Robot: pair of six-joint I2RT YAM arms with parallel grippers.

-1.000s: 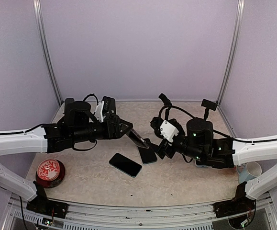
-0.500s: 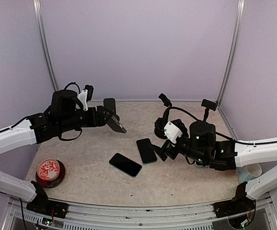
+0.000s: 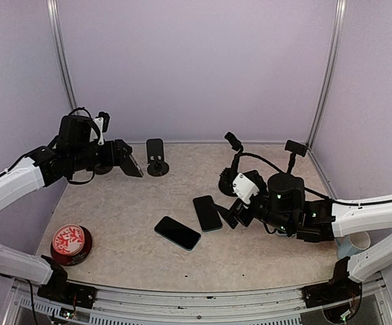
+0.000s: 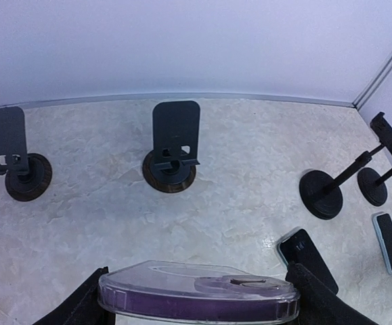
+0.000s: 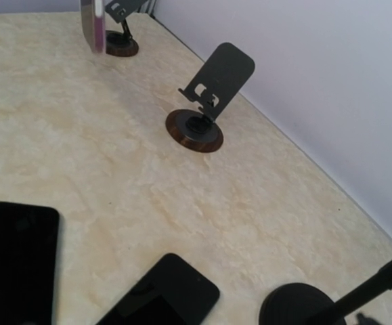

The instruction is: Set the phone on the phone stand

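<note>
**Phone aloft, stand not yet reached**

The left fingers point(image 4: 80, 308) are spread wide and clamped on the two long sides of a clear-cased phone with a purple edge point(image 4: 197, 292). They carry it above the pale marbled counter point(image 4: 250, 169), and the wrist camera sees it edge-on. The phone hangs near the back left of the counter, short of the black plate-backed phone stand on a round brown base point(image 4: 175, 135) and clear of it. A second stand of the same kind point(image 4: 9, 139) sits further left.

The right fingers point(image 3: 231, 215) are held high near the middle, beside two dark phones lying flat point(image 3: 208, 212) point(image 3: 178, 232). Their own camera shows nothing between them. They stand open, but how far apart I cannot tell.

Risks, as I judge them:

- The stand looks light and has a small front lip. A phone brought in too low or too fast would likely shove it or tip it backwards.
- The phone's lean does not appear to match the tilt of the back plate. If it is let go like this, it could slide off the lip or fall face-down.
- The case looks smooth, and a grip by its long sides may let it twist as the wrist rotates.
- With two similar stands close by, the approach could drift between them.
</note>
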